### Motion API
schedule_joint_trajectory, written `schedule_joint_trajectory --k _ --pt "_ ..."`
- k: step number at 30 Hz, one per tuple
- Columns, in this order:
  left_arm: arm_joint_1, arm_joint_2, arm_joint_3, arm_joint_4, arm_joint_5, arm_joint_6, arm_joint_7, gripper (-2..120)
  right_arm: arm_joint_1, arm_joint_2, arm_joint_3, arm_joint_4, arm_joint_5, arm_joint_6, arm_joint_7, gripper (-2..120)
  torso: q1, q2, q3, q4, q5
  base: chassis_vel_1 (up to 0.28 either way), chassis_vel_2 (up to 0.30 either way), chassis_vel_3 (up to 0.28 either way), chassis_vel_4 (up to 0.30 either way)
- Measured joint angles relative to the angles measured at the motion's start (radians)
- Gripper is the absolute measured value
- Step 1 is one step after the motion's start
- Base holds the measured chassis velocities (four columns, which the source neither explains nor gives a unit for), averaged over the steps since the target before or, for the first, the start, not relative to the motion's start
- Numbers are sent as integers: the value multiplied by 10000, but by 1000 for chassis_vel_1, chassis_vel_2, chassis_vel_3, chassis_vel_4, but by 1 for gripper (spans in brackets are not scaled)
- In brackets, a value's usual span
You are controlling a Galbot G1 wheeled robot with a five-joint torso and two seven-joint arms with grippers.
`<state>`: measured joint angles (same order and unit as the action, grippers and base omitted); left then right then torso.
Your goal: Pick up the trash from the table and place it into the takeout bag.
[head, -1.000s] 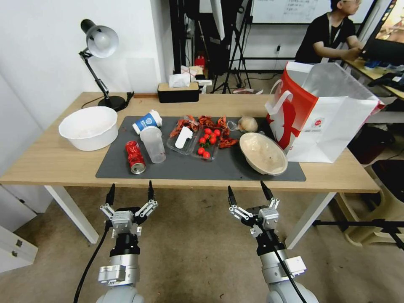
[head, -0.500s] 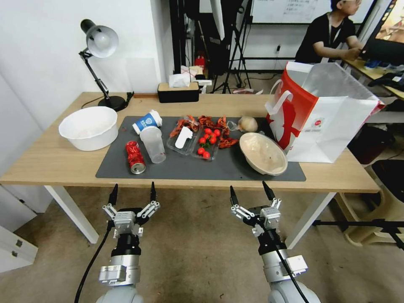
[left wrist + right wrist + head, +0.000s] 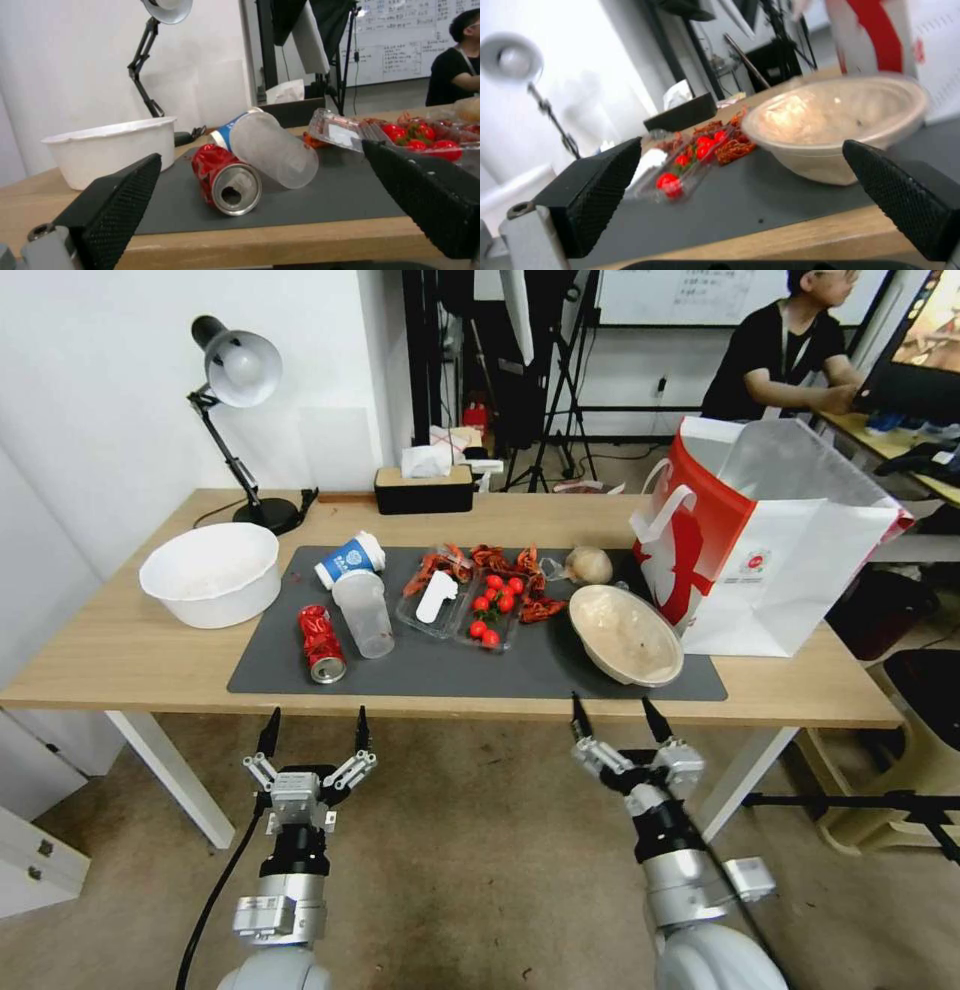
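Both claws spread, empty, short of the counter's near edge.

Head view: left claw (image 3: 312,730) at 7 o'clock, right claw (image 3: 618,719) at 5 o'clock, both below the counter (image 3: 120,655). The red drink can (image 3: 321,643) lies beside the clear plastic cup (image 3: 366,613); the beige bowl (image 3: 625,634) touches the takeout bag (image 3: 770,550) at 3 o'clock.
Left wrist view: fingers (image 3: 120,198) frame the can.
Right wrist view: the bowl is off to the right, partly behind the right finger.

The clear plastic cup (image 3: 272,150) hides part of the blue-and-white paper cup (image 3: 226,132) behind it.
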<state>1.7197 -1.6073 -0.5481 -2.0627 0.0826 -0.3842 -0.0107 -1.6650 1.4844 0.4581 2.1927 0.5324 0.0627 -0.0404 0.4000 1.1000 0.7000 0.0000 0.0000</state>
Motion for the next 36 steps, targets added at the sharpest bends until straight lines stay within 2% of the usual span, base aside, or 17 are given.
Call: schedule_joint_trajectory --k 1,5,6,9,17,36 --pt "0 0 0 0 0 0 0 100 0 0 0 0 0 0 0 100 0 0 0 0 0 0 0 0 0" --pt "7 5 0 137 118 -110 48 100 155 -201 308 550 2285 -1269 1075 100 0 0 0 0 0 0 0 0 0" --pt "7 5 0 137 118 -110 48 100 155 -201 308 550 2285 -1269 1075 100 0 0 0 0 0 0 0 0 0" --pt "8 10 -14 182 175 -167 80 100 249 -215 539 844 3510 -1999 1932 100 0 0 0 0 0 0 0 0 0" --pt "59 15 -60 131 175 -161 191 100 682 -291 961 619 4170 -2199 2276 100 0 0 0 0 0 0 0 0 0" --pt "180 10 -54 -8 -43 -269 136 100 2566 -506 966 -540 4816 -2586 3169 100 0 0 1 0 0 0 0 0 0"
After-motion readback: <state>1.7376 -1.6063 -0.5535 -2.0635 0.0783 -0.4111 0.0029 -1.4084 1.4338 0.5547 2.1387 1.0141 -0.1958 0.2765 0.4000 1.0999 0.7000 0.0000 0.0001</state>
